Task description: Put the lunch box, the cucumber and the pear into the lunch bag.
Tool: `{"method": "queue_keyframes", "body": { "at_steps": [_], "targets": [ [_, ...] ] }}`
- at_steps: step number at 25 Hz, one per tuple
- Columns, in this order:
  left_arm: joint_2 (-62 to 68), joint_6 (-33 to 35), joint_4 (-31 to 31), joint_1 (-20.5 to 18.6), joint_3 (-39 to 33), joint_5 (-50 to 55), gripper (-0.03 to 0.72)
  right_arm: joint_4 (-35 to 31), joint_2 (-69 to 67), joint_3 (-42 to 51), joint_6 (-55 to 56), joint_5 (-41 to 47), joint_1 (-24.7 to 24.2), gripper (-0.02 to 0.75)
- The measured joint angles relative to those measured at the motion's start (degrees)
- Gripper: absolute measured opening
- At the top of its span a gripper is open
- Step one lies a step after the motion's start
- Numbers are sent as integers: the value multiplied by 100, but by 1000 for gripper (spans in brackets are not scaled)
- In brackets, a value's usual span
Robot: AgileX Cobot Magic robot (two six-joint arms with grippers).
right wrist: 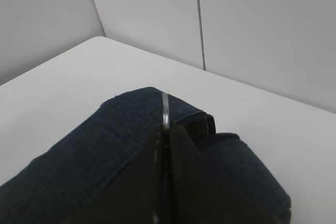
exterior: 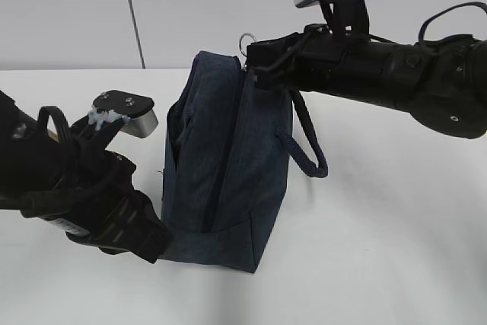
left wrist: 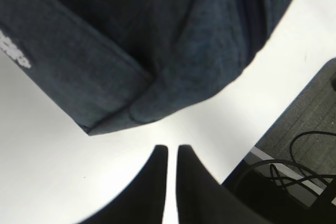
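The dark navy lunch bag stands upright in the middle of the white table. It also fills the top of the left wrist view. Its strap handle hangs on its right side. My right gripper is at the bag's top, shut on the silver ring pull. The ring sticks out beyond my right gripper. My left gripper is shut and empty at the bag's lower left corner, its tips just short of the fabric. The lunch box, cucumber and pear are out of view.
The white table has a grey panelled wall behind it. In the left wrist view the table's edge runs close on the right, with dark floor and cables beyond it.
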State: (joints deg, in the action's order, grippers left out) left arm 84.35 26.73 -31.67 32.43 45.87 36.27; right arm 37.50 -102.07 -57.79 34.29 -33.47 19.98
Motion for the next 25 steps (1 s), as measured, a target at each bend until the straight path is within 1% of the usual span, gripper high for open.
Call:
{"method": "queue_keyframes", "body": {
  "at_steps": [9,13,16,22,25],
  "targets": [
    [0,0,-24,0,0,13,-1,431,-40,-136,350,-39,0,0],
    [-144,0,-146,0,0,-69,22,547,-40,-136,368,-52,0,0],
    [-434,0,-164,0,0,-184,83,577,-40,-136,377,-62,0,0],
    [-948,0,-214,0,0,-732,274,615,-40,-136,381,-72,0,0],
    [-1002,0,-258,0,5,-1238,301,624,-40,-136,391,-66,0,0]
  ]
}}
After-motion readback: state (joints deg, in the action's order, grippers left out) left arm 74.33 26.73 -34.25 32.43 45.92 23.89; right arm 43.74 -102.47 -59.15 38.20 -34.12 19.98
